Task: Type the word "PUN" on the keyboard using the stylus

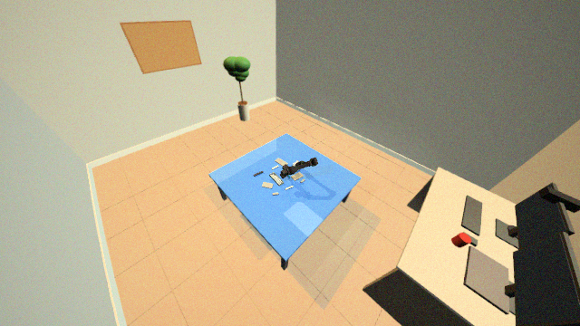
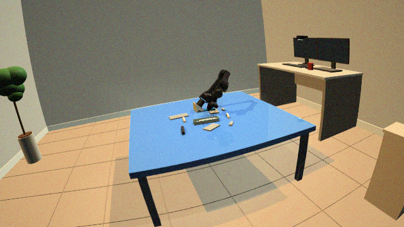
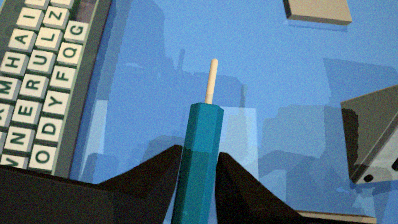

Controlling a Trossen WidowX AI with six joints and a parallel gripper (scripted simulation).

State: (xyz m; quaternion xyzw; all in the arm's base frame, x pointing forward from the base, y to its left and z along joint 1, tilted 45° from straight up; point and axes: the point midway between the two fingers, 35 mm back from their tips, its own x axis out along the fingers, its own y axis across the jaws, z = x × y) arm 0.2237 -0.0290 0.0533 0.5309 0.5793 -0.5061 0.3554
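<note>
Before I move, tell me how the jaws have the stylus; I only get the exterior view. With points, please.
Observer: The wrist view shows the jaws shut on its teal barrel (image 3: 202,150), one finger on each side.
Operator: Now give me the tip. Is it lined up with a key?
Observer: No. In the wrist view the thin pale tip (image 3: 212,82) shows against the blue tabletop (image 1: 290,217) (image 2: 177,151) (image 3: 150,65), to the right of the keys.
Operator: Find me a letter of PUN.
Observer: U (image 3: 40,61) is readable in the wrist view, between L and R.
</note>
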